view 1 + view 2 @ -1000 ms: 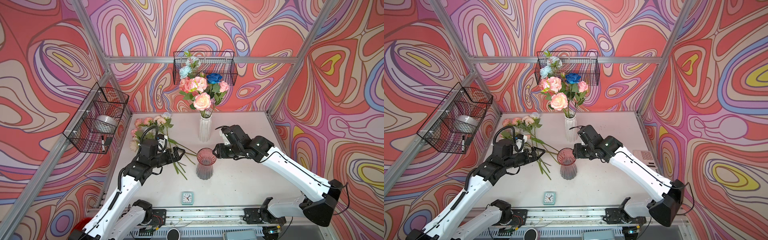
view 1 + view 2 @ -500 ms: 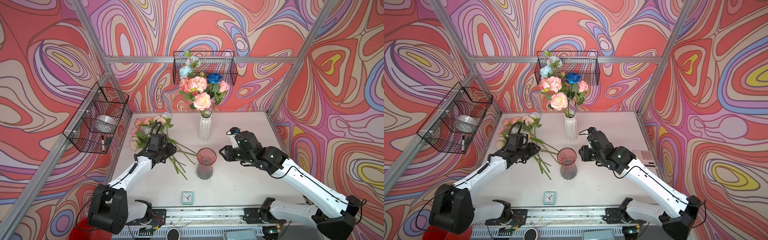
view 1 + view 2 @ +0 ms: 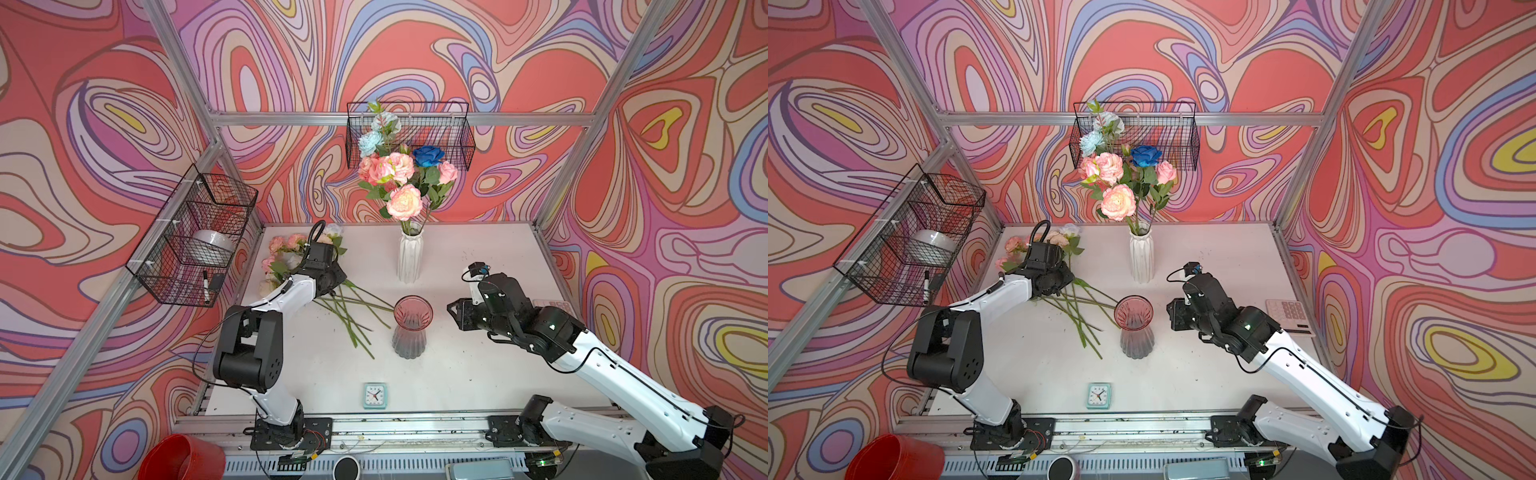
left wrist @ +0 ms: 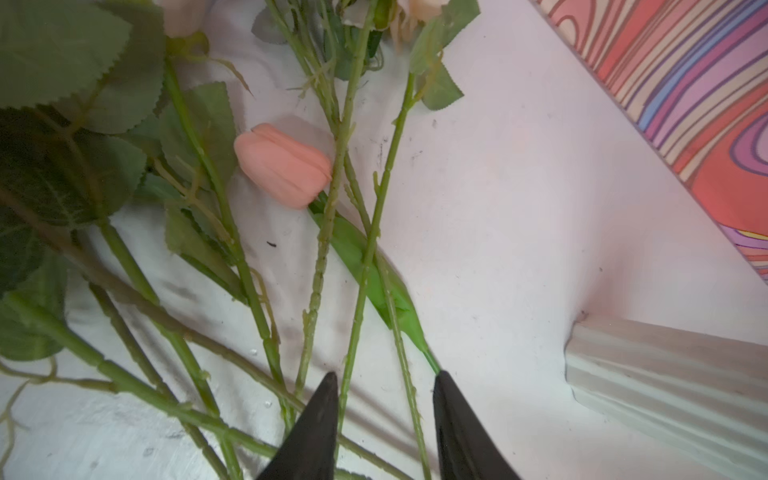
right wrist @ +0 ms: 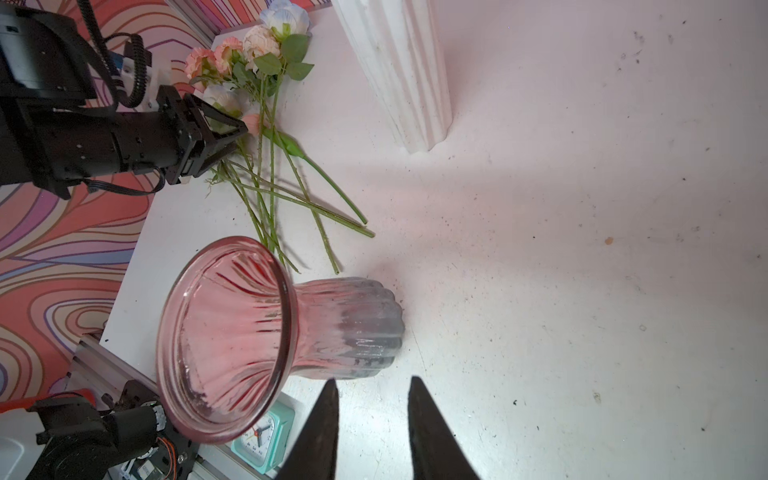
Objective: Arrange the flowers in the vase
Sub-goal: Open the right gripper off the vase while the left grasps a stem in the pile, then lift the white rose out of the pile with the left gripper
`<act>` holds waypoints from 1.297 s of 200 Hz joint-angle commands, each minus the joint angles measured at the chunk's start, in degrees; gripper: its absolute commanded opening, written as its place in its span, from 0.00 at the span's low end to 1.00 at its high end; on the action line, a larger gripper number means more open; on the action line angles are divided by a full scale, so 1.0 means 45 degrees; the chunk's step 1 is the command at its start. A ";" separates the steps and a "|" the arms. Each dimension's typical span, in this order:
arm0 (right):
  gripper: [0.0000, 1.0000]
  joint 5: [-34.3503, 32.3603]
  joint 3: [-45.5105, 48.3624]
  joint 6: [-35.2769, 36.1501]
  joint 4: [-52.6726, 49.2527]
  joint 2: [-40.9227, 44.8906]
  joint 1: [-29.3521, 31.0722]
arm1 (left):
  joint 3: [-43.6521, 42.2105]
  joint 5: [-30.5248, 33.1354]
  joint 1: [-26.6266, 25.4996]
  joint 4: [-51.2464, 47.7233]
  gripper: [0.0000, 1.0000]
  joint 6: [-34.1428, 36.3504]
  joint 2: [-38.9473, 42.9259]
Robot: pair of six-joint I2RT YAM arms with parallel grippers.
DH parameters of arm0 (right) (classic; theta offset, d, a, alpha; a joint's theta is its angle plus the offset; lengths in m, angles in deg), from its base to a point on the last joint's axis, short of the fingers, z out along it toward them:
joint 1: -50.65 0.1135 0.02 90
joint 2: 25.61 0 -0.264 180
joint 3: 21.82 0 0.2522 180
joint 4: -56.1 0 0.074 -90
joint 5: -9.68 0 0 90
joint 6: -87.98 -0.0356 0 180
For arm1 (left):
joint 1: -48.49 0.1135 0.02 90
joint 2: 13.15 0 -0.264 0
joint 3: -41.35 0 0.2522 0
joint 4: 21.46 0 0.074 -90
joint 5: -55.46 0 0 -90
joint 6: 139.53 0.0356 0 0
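Across the lower middle of both top views, white table [image 3: 478,374]. Top centre, bouquet [image 3: 405,201] upright in white vase [image 3: 410,257]. Left of centre, loose flowers [image 3: 277,244] flat on table, stems fanned toward pink glass vase [image 3: 411,328] at centre. Left gripper [image 4: 382,378] part open, astride two stems, not clamped. Right gripper [image 5: 372,384] part open, holding nothing, near pink glass vase. Bottom centre, small clock [image 3: 375,395].

On the counter [image 3: 478,257], loose flowers [image 3: 345,309] lie at the left rear, stems reaching toward the centre vase [image 3: 411,328]. Behind it stands the rear vase [image 3: 410,257] holding a bunch [image 3: 405,201]. A clock [image 3: 375,395] sits before the centre vase, near the front edge.
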 commanded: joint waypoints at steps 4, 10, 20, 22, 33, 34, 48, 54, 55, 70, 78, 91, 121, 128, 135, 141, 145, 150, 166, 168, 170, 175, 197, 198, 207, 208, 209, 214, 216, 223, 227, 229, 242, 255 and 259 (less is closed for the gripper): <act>0.29 -0.0343 0.0192 0.0170 0.0112 0.0267 0.0058 | 0.0858 0.0491 0.0108 -0.0442 0.39 0.0572 -0.0908; 0.28 -0.0383 0.0224 0.0198 0.0072 0.0307 0.0062 | 0.1011 0.0343 0.0115 -0.0408 0.39 0.0742 -0.1142; 0.29 -0.0455 0.0240 0.0215 0.0001 0.0368 0.0059 | 0.1261 0.0034 0.0105 -0.0301 0.41 0.1118 -0.1505; 0.29 -0.0474 0.0251 0.0217 0.0012 0.0377 0.0061 | 0.1314 0.0011 0.0108 -0.0323 0.41 0.1161 -0.1553; 0.28 -0.0561 0.0292 0.0233 -0.0072 0.0461 0.0057 | 0.1514 -0.0125 0.0107 -0.0355 0.41 0.1336 -0.1875; 0.29 -0.0572 0.0283 0.0235 -0.0087 0.0466 0.0050 | 0.1531 -0.0142 0.0115 -0.0343 0.41 0.1356 -0.1895; 0.28 -0.0656 0.0310 0.0236 -0.0138 0.0508 0.0043 | 0.1581 -0.0274 0.0103 -0.0302 0.37 0.1491 -0.2107; 0.28 -0.0672 0.0313 0.0274 -0.0160 0.0529 0.0058 | 0.1606 -0.0175 0.0103 -0.0437 0.35 0.1492 -0.2177; 0.28 -0.0677 0.0303 0.0266 -0.0160 0.0529 0.0041 | 0.1616 -0.0157 0.0103 -0.0442 0.35 0.1493 -0.2192; 0.28 -0.0681 0.0288 0.0280 -0.0174 0.0510 0.0057 | 0.1539 0.0067 0.0113 -0.0447 0.32 0.1493 -0.2246; 0.28 -0.0681 0.0254 0.0303 -0.0161 0.0493 0.0057 | 0.1457 0.0124 0.0104 -0.0447 0.31 0.1492 -0.2239; 0.28 -0.0720 0.0207 0.0349 -0.0169 0.0471 0.0042 | 0.1334 0.0077 0.0103 -0.0447 0.27 0.1529 -0.2255; 0.28 -0.0779 0.0105 0.0450 -0.0136 0.0353 0.0042 | 0.1219 -0.0246 0.0071 -0.0321 0.24 0.1642 -0.2562; 0.28 -0.0774 0.0102 0.0436 -0.0137 0.0319 0.0042 | 0.1314 -0.0304 0.0053 -0.0380 0.23 0.1712 -0.2701; 0.28 -0.0769 0.0070 0.0447 -0.0141 0.0324 0.0044 | 0.1384 -0.0295 0.0025 -0.0441 0.20 0.1762 -0.2836; 0.28 -0.0795 0.0069 0.0461 -0.0147 0.0316 0.0052 | 0.1438 -0.0245 0.0006 -0.0447 0.18 0.1803 -0.2945; 0.28 -0.0815 0.0059 0.0468 -0.0159 0.0333 0.0033 | 0.1449 -0.0236 -0.0012 -0.0447 0.18 0.1823 -0.3004; 0.28 -0.0825 0.0032 0.0454 -0.0178 0.0332 0.0042 | 0.1449 -0.0194 -0.0014 -0.0437 0.17 0.1859 -0.3043; 0.28 -0.0877 -0.0019 0.0475 -0.0219 0.0311 0.0042 | 0.1447 -0.0107 -0.0014 -0.0613 0.18 0.1937 -0.3195; 0.28 -0.0877 -0.0029 0.0473 -0.0234 0.0304 0.0028 | 0.1463 -0.0097 -0.0014 -0.0747 0.18 0.1951 -0.3216; 0.28 -0.0891 -0.0051 0.0472 -0.0238 0.0312 0.0039 | 0.1482 -0.0085 -0.0004 -0.0810 0.18 0.1964 -0.3231; 0.28 -0.0894 -0.0056 0.0498 -0.0244 0.0315 0.0042 | 0.1539 -0.0048 -0.0009 -0.0882 0.18 0.1984 -0.3315; 0.28 -0.0933 -0.0110 0.0500 -0.0258 0.0313 0.0046 | 0.1547 0.0103 -0.0014 -0.0928 0.12 0.2041 -0.3334; 0.28 -0.0934 -0.0123 0.0496 -0.0258 0.0314 0.0044 | 0.1537 0.0109 -0.0014 -0.0912 0.12 0.2041 -0.3317; 0.28 -0.0954 -0.0135 0.0497 -0.0283 0.0315 0.0037 | 0.1358 0.0214 -0.0015 -0.0694 0.08 0.2029 -0.3059; 0.28 -0.0945 -0.0136 0.0504 -0.0280 0.0315 0.0040 | 0.1325 0.0223 -0.0015 -0.0659 0.08 0.2025 -0.3014; 0.28 -0.0950 -0.0136 0.0508 -0.0289 0.0315 0.0041 | 0.1299 0.0237 -0.0014 -0.0641 0.08 0.2033 -0.2991; 0.28 -0.0954 -0.0151 0.0500 -0.0283 0.0320 0.0042 | 0.1179 0.0268 -0.0014 -0.0623 0.07 0.2031 -0.2788; 0.28 -0.0955 -0.0155 0.0508 -0.0289 0.0326 0.0042 | 0.1123 0.0270 -0.0014 -0.0633 0.06 0.2033 -0.2699; 0.28 -0.0950 -0.0157 0.0476 -0.0302 0.0334 0.0042 | 0.1008 0.0308 -0.0014 -0.0109 0.05 0.2069 -0.2420; 0.28 -0.0955 -0.0156 0.0472 -0.0303 0.0335 0.0032 | 0.0937 0.0337 -0.0014 -0.0039 0.04 0.2084 -0.2233; 0.28 -0.0955 -0.0156 0.0472 -0.0299 0.0344 0.0035 | 0.0921 0.0341 -0.0014 0.0002 0.04 0.2095 -0.2131; 0.28 -0.0953 -0.0156 0.0456 -0.0315 0.0350 0.0040 | 0.0800 0.0492 -0.0033 0.0160 0.00 0.2185 -0.1561; 0.28 -0.0934 -0.0156 0.0453 -0.0298 0.0369 0.0042 | 0.0587 0.0714 -0.0034 0.0412 0.00 0.2215 -0.0860; 0.28 -0.0925 -0.0156 0.0444 -0.0297 0.0360 0.0035 | 0.0513 0.0813 -0.0029 0.0471 0.00 0.2226 -0.0637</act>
